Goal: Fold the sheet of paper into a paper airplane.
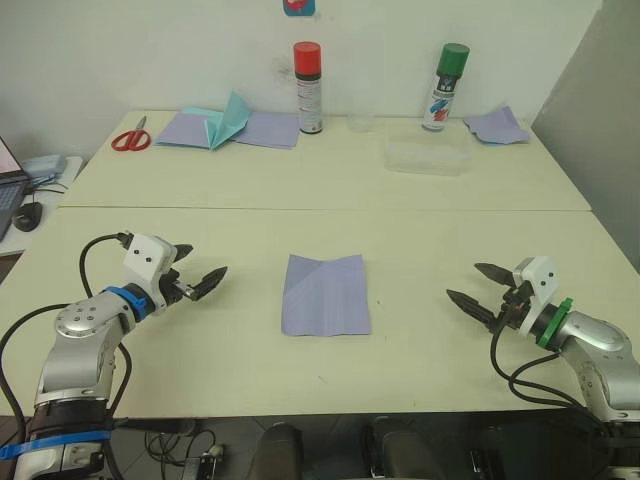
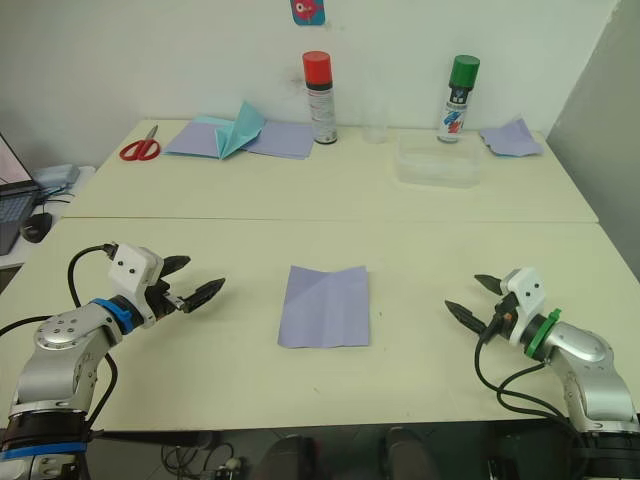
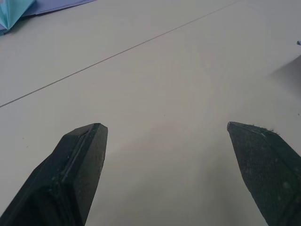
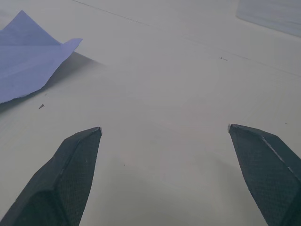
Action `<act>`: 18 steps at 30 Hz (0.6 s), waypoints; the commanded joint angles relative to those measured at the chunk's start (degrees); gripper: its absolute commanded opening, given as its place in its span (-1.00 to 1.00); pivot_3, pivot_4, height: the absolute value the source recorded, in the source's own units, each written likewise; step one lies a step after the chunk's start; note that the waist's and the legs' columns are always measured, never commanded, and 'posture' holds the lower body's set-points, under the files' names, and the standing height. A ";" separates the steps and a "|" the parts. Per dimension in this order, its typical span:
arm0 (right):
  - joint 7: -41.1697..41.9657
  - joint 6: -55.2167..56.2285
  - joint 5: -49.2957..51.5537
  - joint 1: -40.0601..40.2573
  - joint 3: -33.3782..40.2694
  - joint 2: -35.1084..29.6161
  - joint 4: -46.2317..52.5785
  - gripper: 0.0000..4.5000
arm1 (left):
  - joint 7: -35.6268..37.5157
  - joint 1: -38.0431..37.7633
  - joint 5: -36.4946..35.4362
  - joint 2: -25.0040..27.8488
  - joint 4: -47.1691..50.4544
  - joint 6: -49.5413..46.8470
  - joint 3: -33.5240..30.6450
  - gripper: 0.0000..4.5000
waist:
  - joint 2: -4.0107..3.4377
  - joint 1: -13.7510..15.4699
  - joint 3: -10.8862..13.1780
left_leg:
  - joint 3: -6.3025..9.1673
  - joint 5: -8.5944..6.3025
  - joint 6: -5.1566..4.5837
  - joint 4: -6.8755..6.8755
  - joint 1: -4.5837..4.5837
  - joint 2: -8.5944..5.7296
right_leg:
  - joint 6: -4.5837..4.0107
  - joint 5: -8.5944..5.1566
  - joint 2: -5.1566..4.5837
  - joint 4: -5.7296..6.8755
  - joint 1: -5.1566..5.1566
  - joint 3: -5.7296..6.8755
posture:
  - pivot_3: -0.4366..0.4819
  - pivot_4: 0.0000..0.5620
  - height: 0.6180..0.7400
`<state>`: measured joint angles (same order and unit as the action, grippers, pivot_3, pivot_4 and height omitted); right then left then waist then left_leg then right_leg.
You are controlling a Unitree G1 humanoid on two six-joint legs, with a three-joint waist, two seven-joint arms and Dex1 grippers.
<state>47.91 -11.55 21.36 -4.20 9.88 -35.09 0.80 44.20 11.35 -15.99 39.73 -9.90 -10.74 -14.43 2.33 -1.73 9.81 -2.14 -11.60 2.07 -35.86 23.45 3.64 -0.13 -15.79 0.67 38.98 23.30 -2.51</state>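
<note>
Both grippers sit low at the near edge of the table [image 1: 450, 380], and I've got them parked on either side of the work. Left gripper [image 1: 198, 281] has its fingers spread apart, nothing between them, pointing inward toward the middle of the table. Right gripper [image 1: 478, 287] mirrors it: fingers parted, empty, aimed back toward the centre. Neither one is touching anything.

Between them, well apart from each, lies the sheet of paper [image 1: 326, 294], lavender, flat on the tabletop, with faint crease lines running across it and one corner lifting slightly, as my right wrist view shows. It's otherwise lying open, so no wedge, no nose, no flaps. I'd call the task barely started: creases marked at best, every real fold left to make.

Across the far table I see scissors [image 1: 130, 137], flat lavender sheets with a teal paper piece [image 1: 228, 122], a red-capped spray can [image 1: 308, 88], a green-capped spray can [image 1: 445, 86], a clear plastic container [image 1: 428, 156] and a rumpled lavender scrap [image 1: 497, 126].

My forearms are angled inward, wrists roughly level, hovering just above the surface.
</note>
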 commanded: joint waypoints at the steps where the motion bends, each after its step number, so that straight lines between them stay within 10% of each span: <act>1: 0.19 -0.23 0.10 -1.03 0.11 -0.72 1.94 1.00 | -0.60 0.20 0.27 0.51 0.10 1.53 -0.90 0.99 | 0.00 0.00 0.00 | 0.00 0.00 0.00 0.00 0.00 0.00 | 0.00 0.00 0.00 0.00 0.00 0.00 | -0.05 -0.47 1.00; 18: -2.22 -4.64 0.13 -2.27 -0.52 -0.94 6.37 1.00 | -0.54 -3.03 -4.95 0.17 5.95 -3.95 -3.83 0.99 | 0.00 -0.01 0.00 | 0.00 0.00 0.00 0.00 0.00 0.02 | 0.00 0.00 -0.03 0.00 -0.01 -0.01 | -0.05 -0.47 1.00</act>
<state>45.96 -16.03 21.39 -5.68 8.88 -35.17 5.02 43.88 8.50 -20.07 39.58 -6.25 -14.68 -16.33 2.33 -1.74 9.81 -2.14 -11.60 2.07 -35.87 23.45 3.67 -0.12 -15.78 0.64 38.99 23.29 -2.52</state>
